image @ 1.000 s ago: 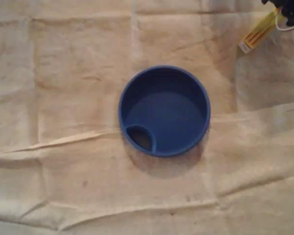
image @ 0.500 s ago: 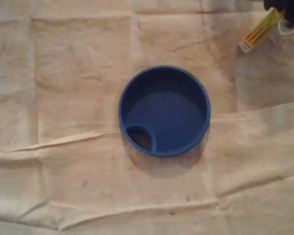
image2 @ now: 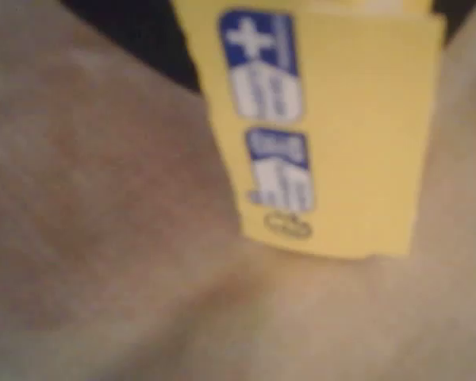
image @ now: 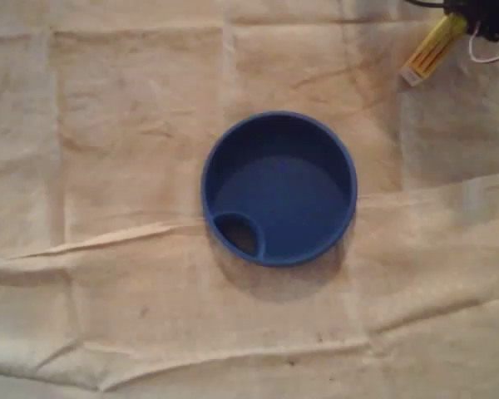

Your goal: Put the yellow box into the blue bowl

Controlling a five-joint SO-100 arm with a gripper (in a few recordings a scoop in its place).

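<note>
The blue bowl sits in the middle of the cloth in the overhead view, with nothing inside and a small round pocket at its lower left. Far up at the right corner, the yellow box slants down-left from my black gripper, which is shut on its upper end. The box is well apart from the bowl, up and to its right. In the wrist view the yellow box, with blue print on it, hangs close before the camera over the blurred cloth.
A wrinkled beige cloth covers the whole table, with raised folds below the bowl. A white cable loops beside the gripper at the top right edge.
The gripper with the yellow box has shifted slightly left and up along the top edge. The bowl has not moved.
</note>
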